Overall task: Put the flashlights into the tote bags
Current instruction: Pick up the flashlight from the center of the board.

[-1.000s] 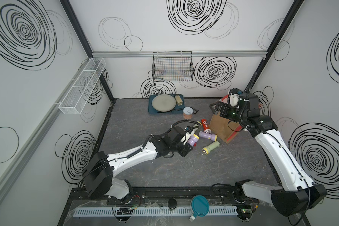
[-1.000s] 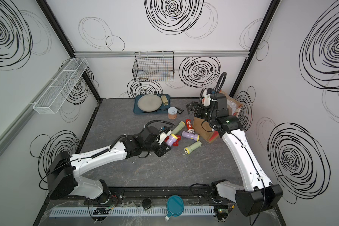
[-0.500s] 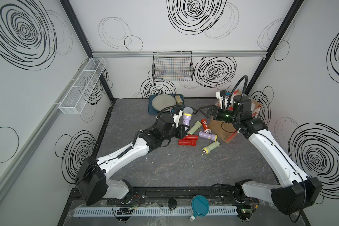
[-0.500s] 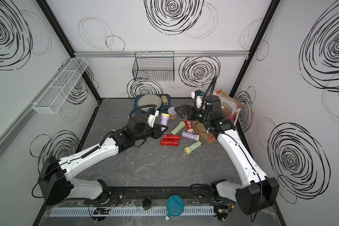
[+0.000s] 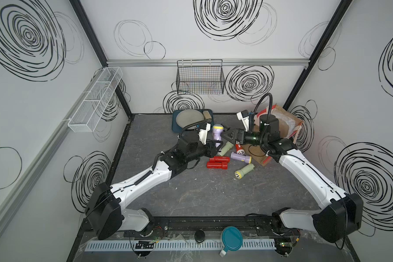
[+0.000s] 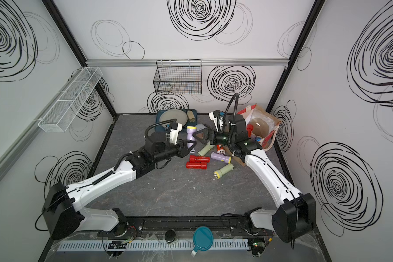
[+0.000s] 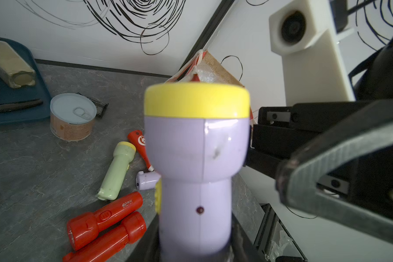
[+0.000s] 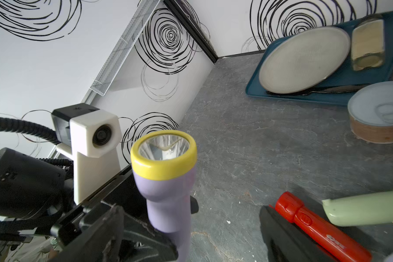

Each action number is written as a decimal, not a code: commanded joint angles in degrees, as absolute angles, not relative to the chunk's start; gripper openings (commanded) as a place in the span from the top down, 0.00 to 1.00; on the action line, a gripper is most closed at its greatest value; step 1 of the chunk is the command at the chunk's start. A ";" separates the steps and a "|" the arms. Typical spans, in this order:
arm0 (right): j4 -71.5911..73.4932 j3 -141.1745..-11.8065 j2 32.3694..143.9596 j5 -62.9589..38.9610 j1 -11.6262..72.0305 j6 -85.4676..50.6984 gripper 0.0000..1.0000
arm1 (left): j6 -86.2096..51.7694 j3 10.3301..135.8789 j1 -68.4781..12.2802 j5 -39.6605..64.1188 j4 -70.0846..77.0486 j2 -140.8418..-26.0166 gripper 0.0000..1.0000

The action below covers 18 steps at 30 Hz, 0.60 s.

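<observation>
Torch (image 5: 217, 136), lilac, pinched low by L jaws, head up, over table (image 5: 191, 192); R jaws spread, just beside it. Looks like handover: open L before R bites & you drop it on pile (image 5: 218, 162). R may knock head askew. Bag (image 5: 284, 122) behind R arm (image 5: 304, 172), far corner.

The flashlight (image 7: 195, 158) is lilac, yellow-headed; walls (image 5: 191, 34) carry black swirls.
</observation>
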<state>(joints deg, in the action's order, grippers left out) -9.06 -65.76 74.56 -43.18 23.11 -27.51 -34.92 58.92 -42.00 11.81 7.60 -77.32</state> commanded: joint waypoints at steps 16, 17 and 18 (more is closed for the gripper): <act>4.13 -64.38 77.29 -35.93 28.99 -35.71 0.29 | -34.10 58.97 -42.28 13.16 10.65 -76.38 1.00; 4.39 -64.27 77.38 -35.70 29.08 -35.98 0.31 | -34.01 58.98 -42.28 13.23 10.56 -76.38 1.00; 4.47 -64.20 77.34 -35.45 29.11 -36.12 0.31 | -33.93 59.06 -42.27 13.23 10.47 -76.38 1.00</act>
